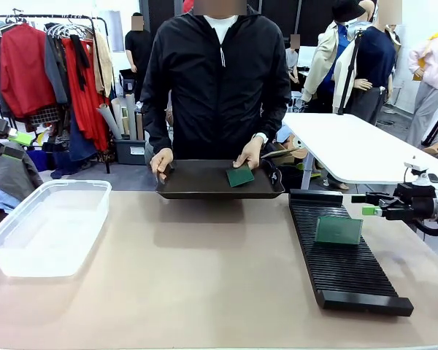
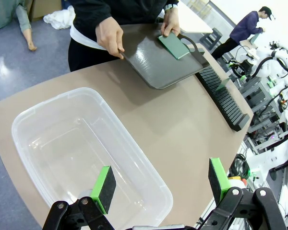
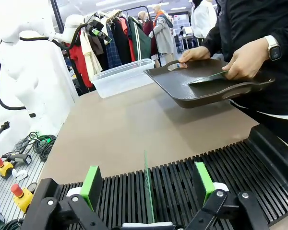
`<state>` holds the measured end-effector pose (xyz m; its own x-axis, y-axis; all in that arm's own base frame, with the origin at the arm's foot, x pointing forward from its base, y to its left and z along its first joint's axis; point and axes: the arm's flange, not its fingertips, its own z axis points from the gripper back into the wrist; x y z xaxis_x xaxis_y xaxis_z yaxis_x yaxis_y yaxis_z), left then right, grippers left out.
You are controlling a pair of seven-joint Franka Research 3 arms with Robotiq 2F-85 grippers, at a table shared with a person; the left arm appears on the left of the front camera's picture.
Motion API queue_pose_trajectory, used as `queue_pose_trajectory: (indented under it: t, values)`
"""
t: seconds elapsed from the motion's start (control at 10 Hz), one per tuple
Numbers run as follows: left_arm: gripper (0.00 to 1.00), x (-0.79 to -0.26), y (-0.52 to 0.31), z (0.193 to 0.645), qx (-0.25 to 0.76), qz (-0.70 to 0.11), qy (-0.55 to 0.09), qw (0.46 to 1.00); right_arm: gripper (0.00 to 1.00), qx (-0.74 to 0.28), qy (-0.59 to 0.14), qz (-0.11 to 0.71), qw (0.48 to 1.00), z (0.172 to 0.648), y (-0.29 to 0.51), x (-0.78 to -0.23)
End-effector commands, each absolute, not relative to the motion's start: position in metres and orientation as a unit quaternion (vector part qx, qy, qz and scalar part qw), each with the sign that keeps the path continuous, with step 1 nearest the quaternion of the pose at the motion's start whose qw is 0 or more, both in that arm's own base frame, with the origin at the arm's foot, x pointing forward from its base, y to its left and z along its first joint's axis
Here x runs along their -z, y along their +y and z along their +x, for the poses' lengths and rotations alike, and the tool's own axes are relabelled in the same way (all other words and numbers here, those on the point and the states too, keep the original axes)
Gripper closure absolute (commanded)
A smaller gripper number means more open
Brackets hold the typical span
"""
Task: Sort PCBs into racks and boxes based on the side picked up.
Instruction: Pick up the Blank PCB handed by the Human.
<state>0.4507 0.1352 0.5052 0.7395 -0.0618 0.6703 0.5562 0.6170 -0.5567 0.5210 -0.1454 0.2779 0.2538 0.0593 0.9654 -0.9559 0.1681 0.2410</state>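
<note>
At 3 o'clock on the counter (image 1: 204,292) lies the long black slotted rack (image 1: 350,273), and one PCB (image 1: 338,230) stands on its edge in a slot, so the slot alone keeps it upright. The right hand (image 3: 148,183) is open, with its green pads wide apart just short of this board and not touching it. At 9 o'clock sits the clear tub (image 1: 58,184) with no board inside, and the left hand (image 2: 161,184) hangs above it, open and gripping nothing. At 12 o'clock a person holds a dark tray (image 1: 197,186) by one end, probably to offer the second PCB (image 1: 240,176), which the other hand holds tilted over the tray's 3 o'clock end. The person's fingers (image 1: 248,154) grip this board, perhaps so that it does not slide.
</note>
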Motion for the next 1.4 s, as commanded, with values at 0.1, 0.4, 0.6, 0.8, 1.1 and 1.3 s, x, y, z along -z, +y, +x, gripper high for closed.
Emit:
queue_pose_trajectory:
  t: [0.1, 0.4, 0.6, 0.8, 1.1, 1.3]
  values:
    - [0.0, -0.505, 0.135, 0.45, 0.186, -0.397, -0.31, 0.844, 0.0, -0.415, -0.457, 0.492, 0.614, 0.521, -0.147, -0.281]
    - [0.0, -0.505, 0.135, 0.45, 0.186, -0.397, -0.31, 0.844, 0.0, -0.415, -0.457, 0.492, 0.614, 0.521, -0.147, -0.281]
    - [0.0, -0.505, 0.135, 0.45, 0.186, -0.397, -0.31, 0.844, 0.0, -0.412, -0.451, 0.497, 0.617, 0.521, -0.145, -0.278]
    - [0.0, -0.505, 0.135, 0.45, 0.186, -0.397, -0.31, 0.844, 0.0, -0.398, -0.419, 0.51, 0.637, 0.532, -0.147, -0.316]
    - [0.0, -0.505, 0.135, 0.45, 0.186, -0.397, -0.31, 0.844, 0.0, -0.366, -0.378, 0.524, 0.669, 0.531, -0.143, -0.379]
    - [0.0, -0.505, 0.135, 0.45, 0.186, -0.397, -0.31, 0.844, 0.0, -0.314, -0.35, 0.537, 0.7, 0.518, -0.133, -0.416]
